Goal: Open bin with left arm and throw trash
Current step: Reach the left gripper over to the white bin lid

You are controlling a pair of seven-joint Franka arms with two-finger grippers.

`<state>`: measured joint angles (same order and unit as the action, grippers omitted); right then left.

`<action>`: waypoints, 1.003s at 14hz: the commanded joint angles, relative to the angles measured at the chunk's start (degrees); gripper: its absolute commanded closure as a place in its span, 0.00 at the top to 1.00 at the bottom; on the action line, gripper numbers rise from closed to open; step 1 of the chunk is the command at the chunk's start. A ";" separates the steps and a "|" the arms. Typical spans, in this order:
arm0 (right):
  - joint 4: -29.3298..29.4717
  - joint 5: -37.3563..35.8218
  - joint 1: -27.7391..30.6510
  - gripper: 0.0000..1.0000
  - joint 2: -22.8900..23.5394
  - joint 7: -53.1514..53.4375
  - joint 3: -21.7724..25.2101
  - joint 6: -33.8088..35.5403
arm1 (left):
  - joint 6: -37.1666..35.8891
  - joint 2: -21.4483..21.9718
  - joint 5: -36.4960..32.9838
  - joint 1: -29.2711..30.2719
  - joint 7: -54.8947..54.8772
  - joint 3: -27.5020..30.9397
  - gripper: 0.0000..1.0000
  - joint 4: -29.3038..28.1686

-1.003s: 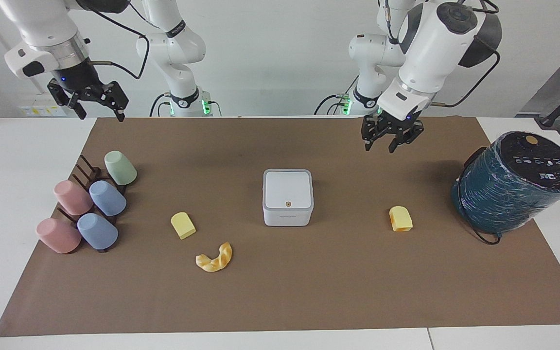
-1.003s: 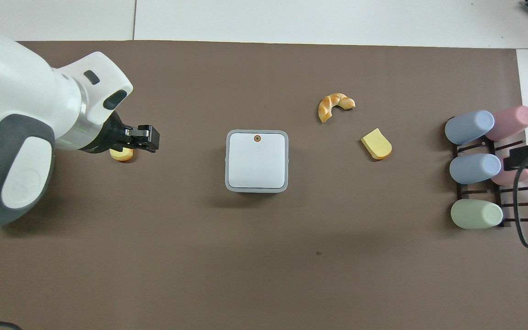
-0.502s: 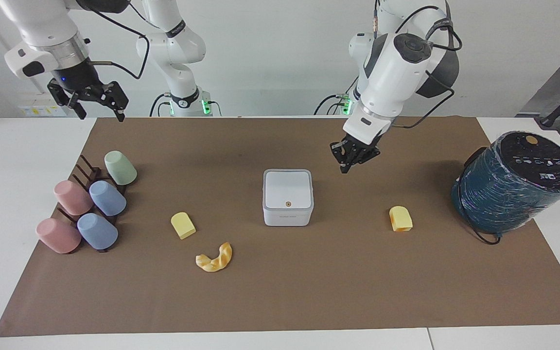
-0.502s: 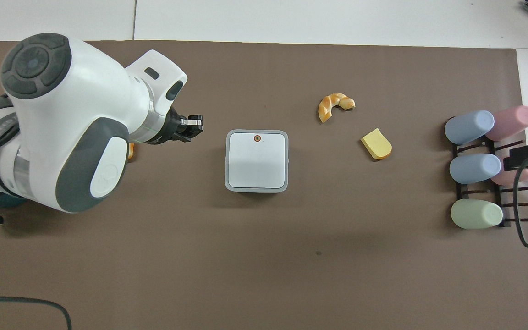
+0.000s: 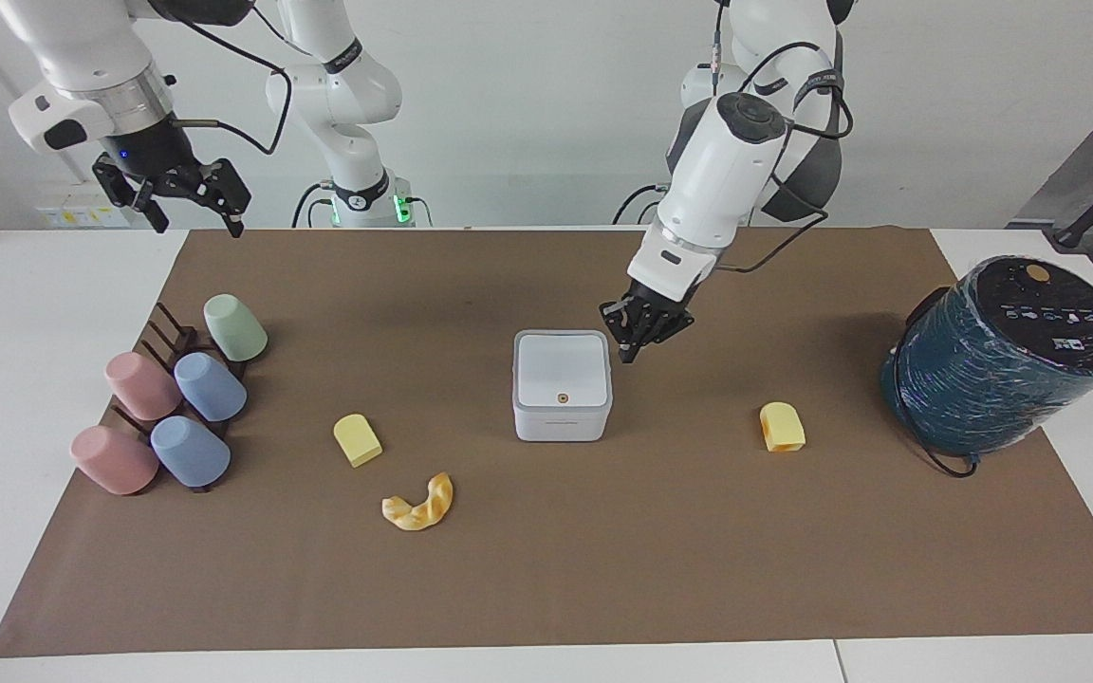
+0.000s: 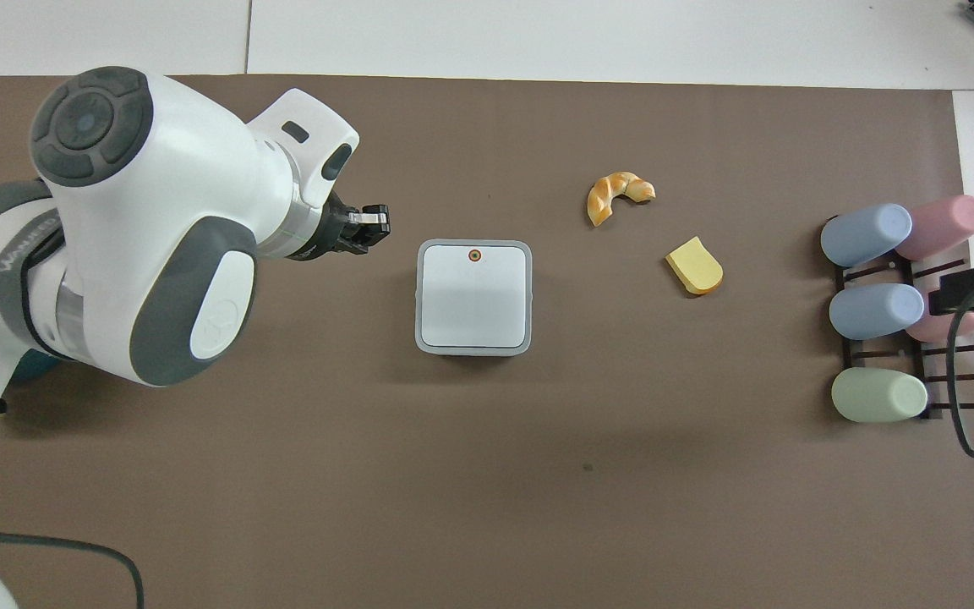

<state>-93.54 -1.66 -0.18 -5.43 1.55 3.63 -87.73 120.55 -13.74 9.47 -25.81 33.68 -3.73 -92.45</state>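
Fingers pinched together and empty, the left gripper [image 5: 629,358] hung just beside the closed bin [image 5: 562,384], toward the left arm's end of the mat [image 5: 546,579]. Spread-fingered, the right gripper [image 5: 195,211] waited well apart from the bin.

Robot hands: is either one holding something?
No. The left gripper is shut on nothing beside the bin; the right gripper waits open, empty.

Lettering on the left arm's dark bands
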 commanded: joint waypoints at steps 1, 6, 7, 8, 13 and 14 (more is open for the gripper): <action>-0.33 0.60 0.27 1.00 -0.81 -0.15 -0.20 0.81 | 3.72 -2.42 0.90 -2.92 4.01 0.83 0.00 -0.72; -0.33 0.60 0.36 1.00 -0.81 -0.15 -0.20 0.81 | 7.94 -5.59 0.81 -4.68 6.04 0.83 0.00 -0.81; -0.33 0.60 0.36 1.00 -0.81 -0.15 -0.20 0.81 | 8.29 -5.95 0.81 -4.77 6.30 0.83 0.00 -0.89; -0.33 0.60 0.36 1.00 -0.81 -0.15 -0.20 0.81 | 8.73 -6.73 0.72 -4.86 6.39 0.83 0.00 -0.89; -0.33 0.60 0.36 1.00 -0.81 -0.15 -0.20 0.81 | 11.98 -8.94 0.37 -5.65 7.36 0.83 0.00 -1.51; -0.33 0.60 0.27 1.00 -0.81 -0.15 -0.20 0.81 | 12.60 -8.94 0.37 -5.74 7.36 0.91 0.00 -1.77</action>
<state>-93.54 -1.66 -0.18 -5.43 1.55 3.63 -87.73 131.10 -22.92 9.48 -30.47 40.24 -3.73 -92.92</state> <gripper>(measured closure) 0.000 0.991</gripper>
